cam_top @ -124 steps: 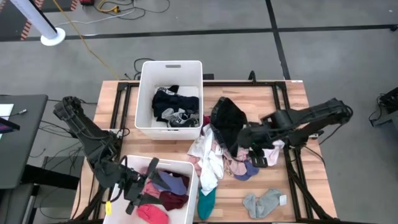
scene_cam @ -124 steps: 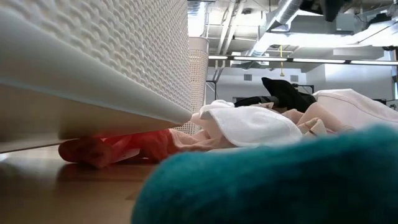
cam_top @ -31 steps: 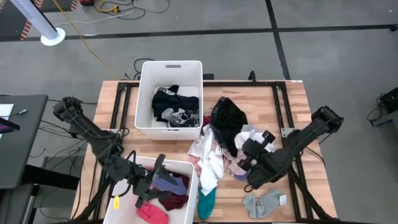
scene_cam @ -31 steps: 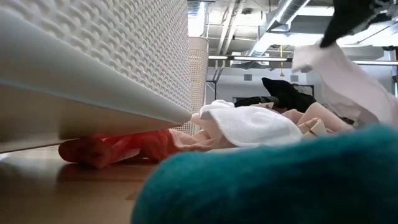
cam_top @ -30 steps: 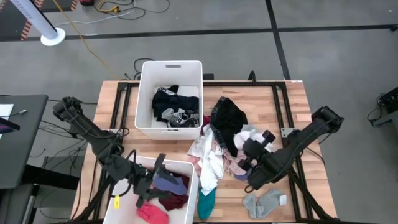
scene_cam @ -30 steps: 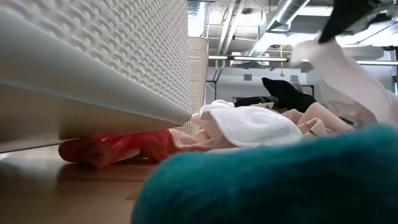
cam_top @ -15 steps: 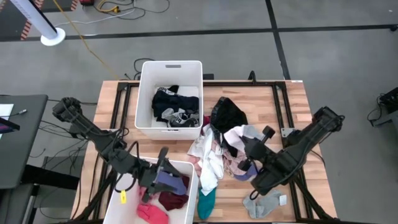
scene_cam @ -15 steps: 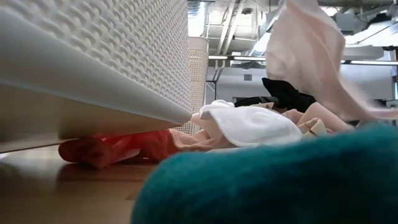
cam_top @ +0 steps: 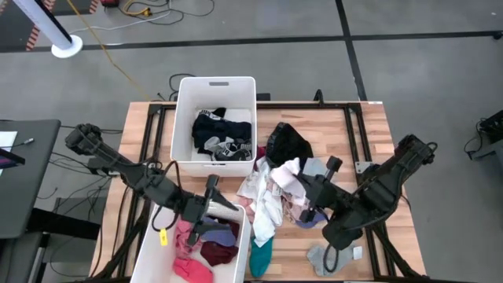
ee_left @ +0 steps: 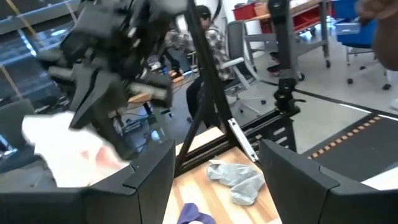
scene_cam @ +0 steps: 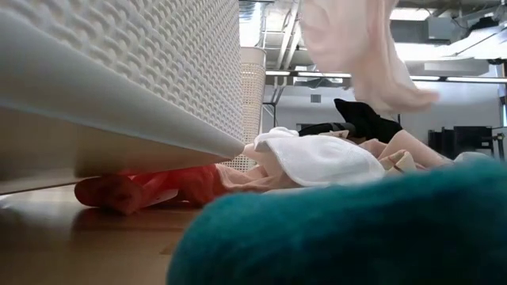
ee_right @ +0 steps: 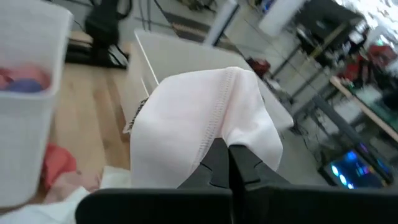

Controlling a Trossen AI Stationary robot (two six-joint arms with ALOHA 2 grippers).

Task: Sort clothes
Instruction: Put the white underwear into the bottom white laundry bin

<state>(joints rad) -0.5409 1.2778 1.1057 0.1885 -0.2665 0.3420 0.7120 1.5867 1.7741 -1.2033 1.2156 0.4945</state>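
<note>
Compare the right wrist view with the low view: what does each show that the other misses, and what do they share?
Only the right wrist view shows the right end effector shut on the pale pink garment, pinching a fold of it.

Only the low view shows the teal garment close to the camera and the black garment behind the pile.

Both show the pale pink garment lifted off the table, hanging above the pile in the low view, and white bins.

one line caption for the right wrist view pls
Right gripper shut on a pale pink garment, lifted above the table.
</note>
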